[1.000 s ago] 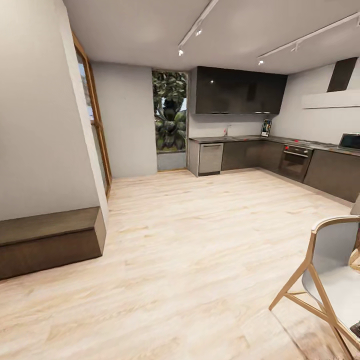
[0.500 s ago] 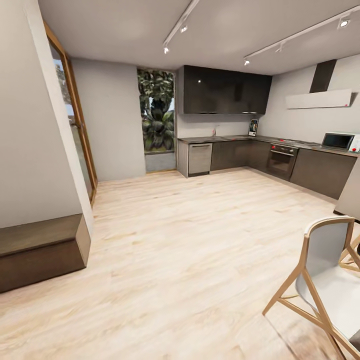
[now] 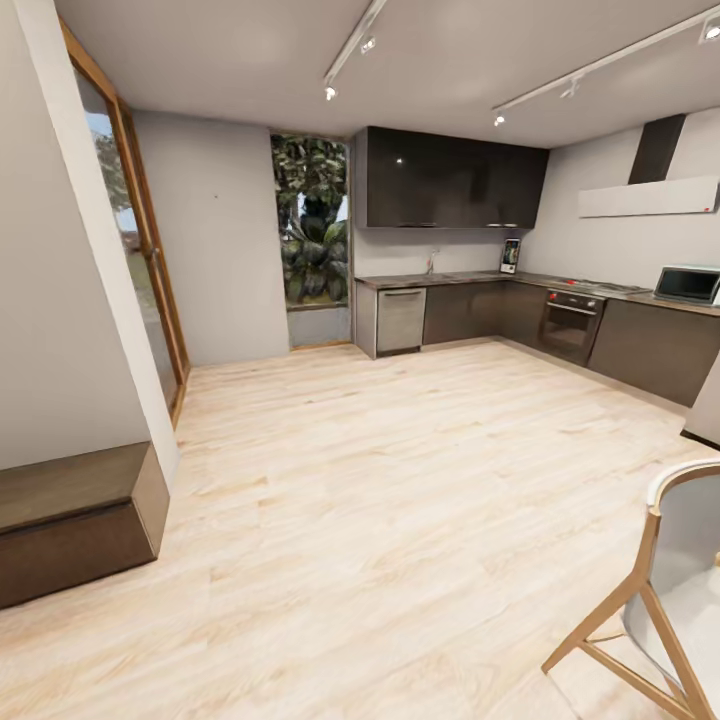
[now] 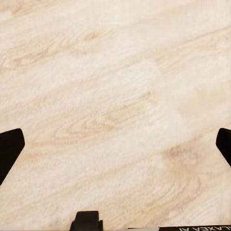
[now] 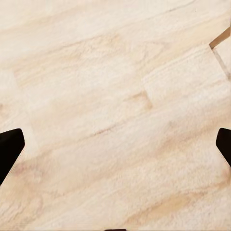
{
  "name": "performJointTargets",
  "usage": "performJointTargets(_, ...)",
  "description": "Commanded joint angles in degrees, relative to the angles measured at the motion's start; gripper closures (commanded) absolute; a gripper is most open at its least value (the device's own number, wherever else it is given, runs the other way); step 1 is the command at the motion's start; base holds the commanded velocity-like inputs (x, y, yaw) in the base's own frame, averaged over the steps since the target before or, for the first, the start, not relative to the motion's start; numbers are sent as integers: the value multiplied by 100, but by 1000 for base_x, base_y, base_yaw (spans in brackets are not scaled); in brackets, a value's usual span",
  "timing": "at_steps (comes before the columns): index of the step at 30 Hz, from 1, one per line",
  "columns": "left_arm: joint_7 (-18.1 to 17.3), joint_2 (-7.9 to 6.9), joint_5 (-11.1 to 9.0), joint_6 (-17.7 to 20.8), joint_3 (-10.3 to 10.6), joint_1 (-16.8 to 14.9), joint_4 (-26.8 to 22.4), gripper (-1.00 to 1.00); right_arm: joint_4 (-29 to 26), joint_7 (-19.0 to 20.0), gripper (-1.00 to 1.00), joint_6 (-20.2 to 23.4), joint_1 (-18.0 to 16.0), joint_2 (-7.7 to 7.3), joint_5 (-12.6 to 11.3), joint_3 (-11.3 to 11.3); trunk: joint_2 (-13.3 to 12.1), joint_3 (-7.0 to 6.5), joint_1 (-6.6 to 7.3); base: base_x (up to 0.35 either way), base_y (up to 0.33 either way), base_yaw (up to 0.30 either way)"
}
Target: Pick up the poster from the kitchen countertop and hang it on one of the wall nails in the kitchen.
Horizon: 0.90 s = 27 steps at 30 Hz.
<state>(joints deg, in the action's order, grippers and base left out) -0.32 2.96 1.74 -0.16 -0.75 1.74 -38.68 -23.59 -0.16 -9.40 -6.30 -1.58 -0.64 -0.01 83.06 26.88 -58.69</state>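
Far across the room, the poster point(image 3: 510, 256) stands upright as a small rectangle on the kitchen countertop point(image 3: 470, 278), in the corner under the dark upper cabinets. Its details are too small to read. The countertop runs dark grey over dark brown cabinets along the back and right walls. In the left wrist view my left gripper point(image 4: 115, 149) is open, its black fingertips point(image 4: 10, 151) wide apart over bare wooden floor. My right gripper point(image 5: 115, 149) is open in the same way, with its fingertips point(image 5: 9, 149) at both edges of the right wrist view and nothing between them.
A low brown bench point(image 3: 70, 515) sits against the wall corner at the left. A grey chair with wooden legs point(image 3: 670, 590) stands at the lower right. Light wooden floor point(image 3: 380, 470) stretches to the kitchen. A microwave point(image 3: 688, 285), an oven point(image 3: 570, 325) and a dishwasher point(image 3: 400, 320) line the cabinets.
The whole head view has shifted as the camera moved. The kitchen sits further left, and the chair has slid towards the lower right corner. Nothing in the room itself has moved.
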Motion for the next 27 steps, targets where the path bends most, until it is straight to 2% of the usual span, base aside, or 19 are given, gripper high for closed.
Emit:
performJointTargets(1, -3, 2, 19, -2, -7, 2, -8, -100, 4, -2, -100, -18, -3, 0, -9, 0, 2, 5, -4, 337, 0, 0)
performJointTargets(27, -3, 2, 16, -4, -13, 2, -9, -100, 4, -2, -100, -18, -3, 0, -9, 1, 2, 5, -4, 337, 0, 0)
